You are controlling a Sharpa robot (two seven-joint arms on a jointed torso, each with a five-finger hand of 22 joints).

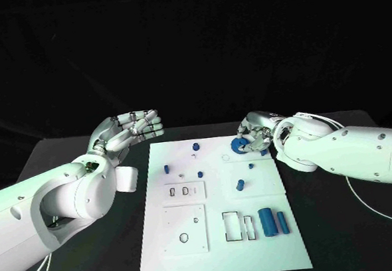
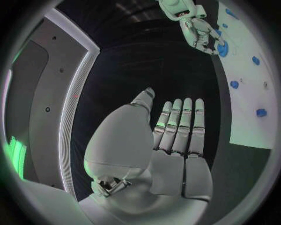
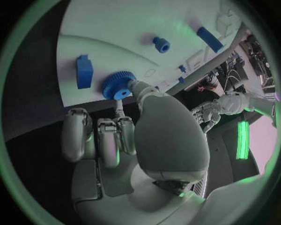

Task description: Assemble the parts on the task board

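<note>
Head view, board: the white task board (image 1: 223, 239) lies on the black counter (image 1: 353, 236), its long axis running 12 to 6 o'clock.
Head view, right hand: the right hand (image 1: 257, 138) holds a blue gear (image 1: 240, 145) at the board's 1 o'clock corner.
Head view, cylinders: two blue cylinders (image 1: 273, 221) lie at 5 o'clock, long axes 12 to 6.
Head view, left hand: the left hand (image 1: 126, 132) hovers off the board's 11 o'clock corner.
Left wrist view: fingers (image 2: 178, 126) straight, side by side, holding nothing.
Right wrist view: fingers (image 3: 140, 88) pinch the toothed gear by its hub; a blue block (image 3: 84, 71) sits just beside it.
</note>
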